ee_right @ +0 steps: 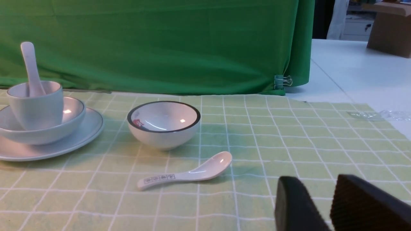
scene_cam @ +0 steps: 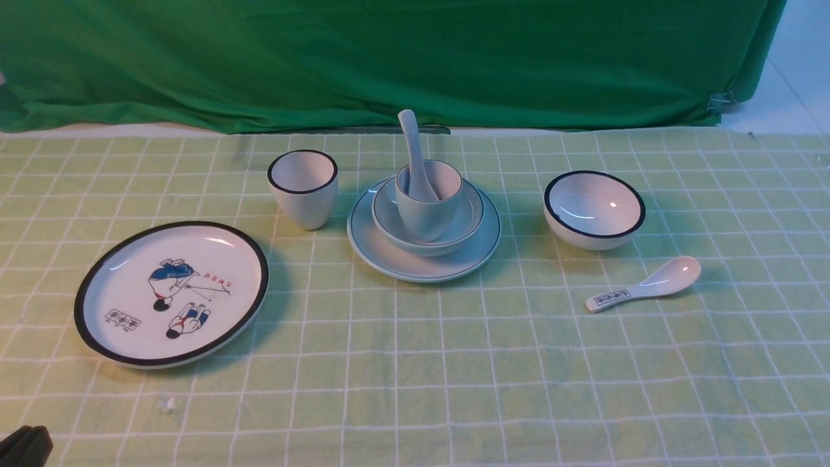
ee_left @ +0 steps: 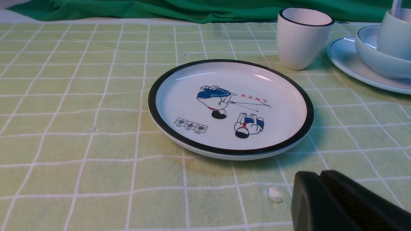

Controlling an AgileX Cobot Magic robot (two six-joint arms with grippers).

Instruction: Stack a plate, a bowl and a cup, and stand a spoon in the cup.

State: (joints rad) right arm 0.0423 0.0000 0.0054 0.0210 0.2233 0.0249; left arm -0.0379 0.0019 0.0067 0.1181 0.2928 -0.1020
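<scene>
Well beyond both claws, spoon (scene_cam: 415, 155) upright in cup (scene_cam: 429, 201).

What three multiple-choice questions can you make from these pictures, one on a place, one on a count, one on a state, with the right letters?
1. Where does the cup stand? A in the bowl; B on the picture plate; C on the cloth.
2. How many spoons are in view? A one; B two; C three.
3. How is the spoon? A lying flat; B upright in the cup; C held by a gripper.

Answers: 1 A, the bowl sits on the plate. 2 B, a labelled spoon lies on the cloth. 3 B, handle up.
</scene>
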